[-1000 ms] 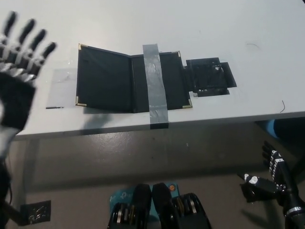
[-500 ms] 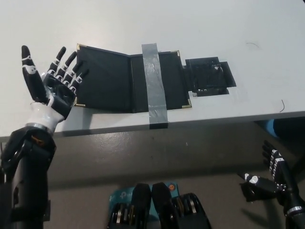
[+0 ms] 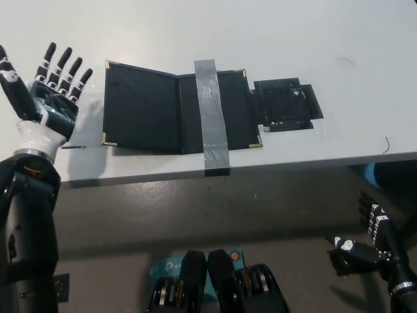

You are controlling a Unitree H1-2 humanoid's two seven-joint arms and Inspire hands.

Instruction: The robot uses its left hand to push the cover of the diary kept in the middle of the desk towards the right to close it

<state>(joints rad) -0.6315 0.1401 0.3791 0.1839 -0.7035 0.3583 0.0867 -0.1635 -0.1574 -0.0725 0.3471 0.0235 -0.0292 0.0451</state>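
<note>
A black diary [image 3: 176,111] with brass corners lies open in the middle of the white desk [image 3: 208,32]. Its right half is held down by a grey tape strip [image 3: 212,116]. The left cover [image 3: 140,107] lies spread flat. My left hand [image 3: 49,98] hovers left of that cover, palm up, fingers spread, open, and apart from the diary. My black right hand [image 3: 374,218] hangs below the desk edge at the lower right, resting.
A black flat patch [image 3: 287,105] lies on the desk just right of the diary. A clear tape patch [image 3: 85,120] sits under my left hand. The desk's front edge runs across the middle of the picture, with grey floor below.
My left hand came down toward the diary's left edge, then drew back a little to the left. Diary and right hand are unchanged.
</note>
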